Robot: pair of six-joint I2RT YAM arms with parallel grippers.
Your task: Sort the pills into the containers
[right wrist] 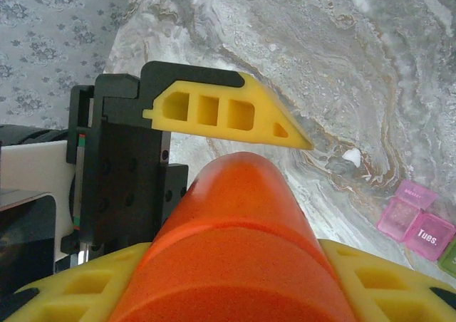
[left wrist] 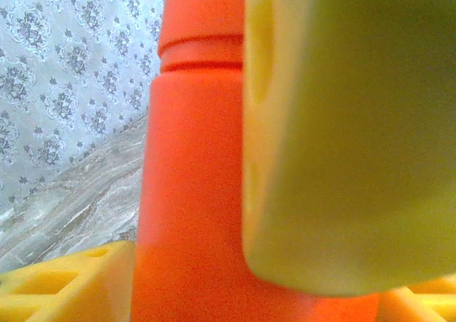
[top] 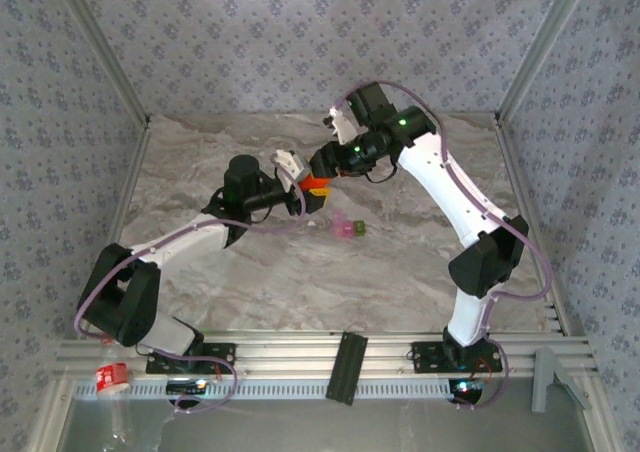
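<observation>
The orange bottle (top: 316,184) hangs above the middle of the marble table, between both arms. My left gripper (top: 301,199) is closing on one end; its yellow fingers (left wrist: 64,286) flank the bottle (left wrist: 192,194) in the left wrist view. My right gripper (top: 326,173) is shut on the other end, with its fingers (right wrist: 71,293) on either side of the bottle (right wrist: 242,243). The containers (top: 350,229), a joined pink and green pair, lie on the table just right of the bottle and below it. The pink part (right wrist: 417,219) is in the right wrist view. Near it lies a small white piece (right wrist: 350,157), perhaps a pill.
Patterned walls close in the table (top: 400,262) on three sides. A black block (top: 347,365) lies on the front rail between the arm bases. A red-and-white item (top: 112,377) sits at the front left and a grey bracket (top: 548,377) at the front right.
</observation>
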